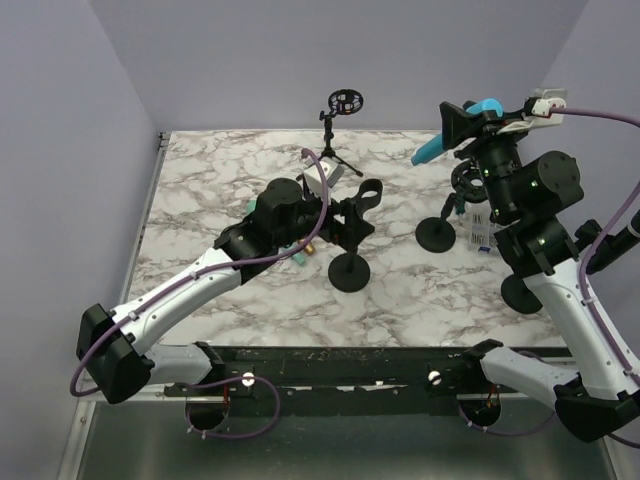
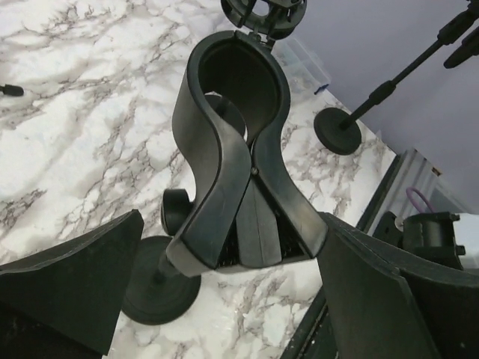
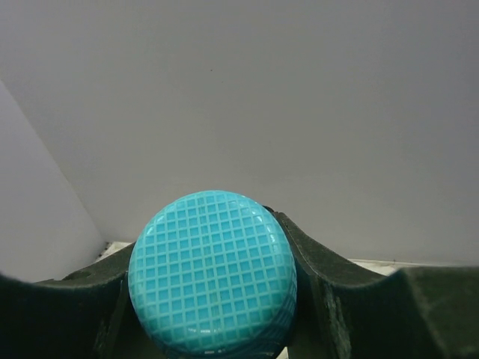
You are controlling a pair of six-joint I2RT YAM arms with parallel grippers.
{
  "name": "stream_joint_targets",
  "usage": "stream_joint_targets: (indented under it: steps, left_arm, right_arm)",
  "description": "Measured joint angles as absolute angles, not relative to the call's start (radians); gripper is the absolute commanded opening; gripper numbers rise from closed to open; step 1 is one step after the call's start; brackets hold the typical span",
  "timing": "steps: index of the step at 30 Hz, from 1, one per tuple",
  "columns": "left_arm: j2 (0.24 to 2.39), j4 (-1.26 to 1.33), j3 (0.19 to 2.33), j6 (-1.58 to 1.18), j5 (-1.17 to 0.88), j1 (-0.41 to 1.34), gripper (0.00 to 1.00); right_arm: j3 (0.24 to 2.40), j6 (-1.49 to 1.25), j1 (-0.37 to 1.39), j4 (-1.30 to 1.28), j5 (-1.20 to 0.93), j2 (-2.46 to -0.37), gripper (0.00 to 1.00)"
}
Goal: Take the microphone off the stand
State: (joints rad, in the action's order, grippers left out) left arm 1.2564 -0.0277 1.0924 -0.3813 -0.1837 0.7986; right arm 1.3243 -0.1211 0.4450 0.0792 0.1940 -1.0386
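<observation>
The turquoise microphone (image 1: 455, 132) hangs high over the table's right side, clear of any stand, with my right gripper (image 1: 462, 125) shut on its body. Its gridded round head (image 3: 213, 273) fills the right wrist view between the dark fingers (image 3: 352, 299). The black stand (image 1: 348, 270) stands mid-table on a round base, and its clip (image 2: 232, 149) is empty. My left gripper (image 1: 348, 218) straddles the clip's lower end. Its right finger (image 2: 374, 292) touches the clip, while the left finger (image 2: 67, 284) stands a little apart.
A tripod stand with a ring mount (image 1: 345, 100) is at the back. Another round-based stand (image 1: 437, 235) sits under the right arm beside a white tag (image 1: 478, 232). A third black base (image 1: 520, 290) lies near the right arm. Walls close in left and behind.
</observation>
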Motion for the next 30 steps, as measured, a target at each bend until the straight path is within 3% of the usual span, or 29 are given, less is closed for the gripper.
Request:
stream_joint_targets:
  steps: [12,20,30]
  left_arm:
    - [1.148,-0.120,1.099,-0.669,-0.467,0.609,0.93]
    - [1.172,0.097,1.048,-1.060,-0.753,0.508,0.89]
    - [1.239,0.261,0.997,-1.323,-0.827,0.506,0.86]
  right_arm:
    - [1.287,-0.122,0.445,0.080,0.194,-1.037,0.01]
    - [1.269,-0.123,0.445,0.079,0.194,-1.037,0.01]
    - [1.266,-0.130,0.445,0.080,0.194,-1.036,0.01]
